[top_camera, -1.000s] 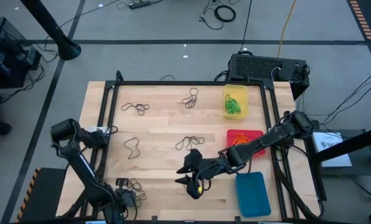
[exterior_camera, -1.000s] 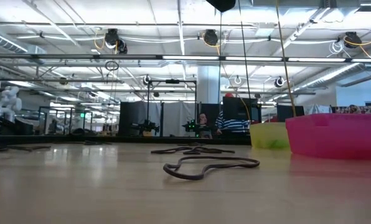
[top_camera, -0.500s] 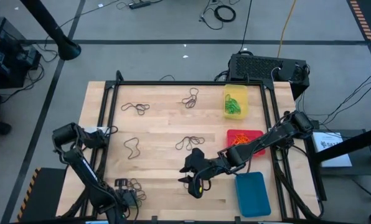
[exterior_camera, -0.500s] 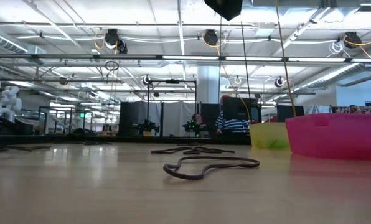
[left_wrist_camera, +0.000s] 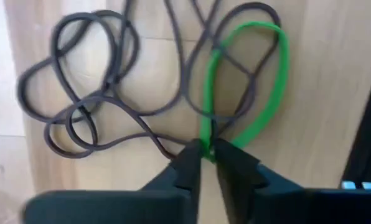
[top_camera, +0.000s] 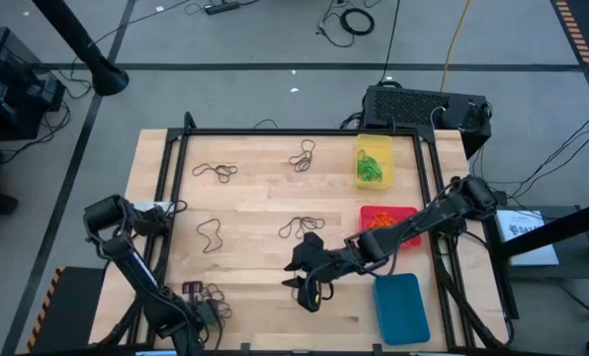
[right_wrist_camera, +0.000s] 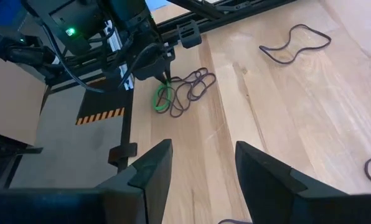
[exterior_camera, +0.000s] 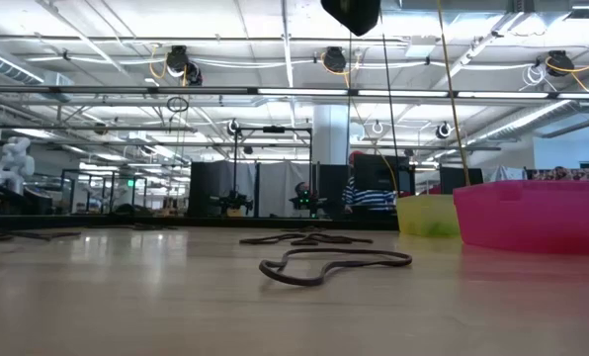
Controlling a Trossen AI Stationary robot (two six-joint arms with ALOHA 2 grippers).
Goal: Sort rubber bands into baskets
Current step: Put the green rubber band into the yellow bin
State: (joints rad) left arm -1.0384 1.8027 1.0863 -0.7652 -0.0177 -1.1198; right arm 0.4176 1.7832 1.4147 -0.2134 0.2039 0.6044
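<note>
The green rubber band (left_wrist_camera: 248, 87) lies tangled with dark bands (left_wrist_camera: 98, 106) at the near-left corner of the table (top_camera: 255, 198). My left gripper (left_wrist_camera: 209, 155) pinches its edge, fingertips nearly together, so I judge I can lift it clear of the dark loops. The yellow basket (top_camera: 374, 161) already holds green ones, far across. My right gripper (top_camera: 307, 289) hovers spread and empty mid-table, beside the blue basket (top_camera: 401, 309).
</note>
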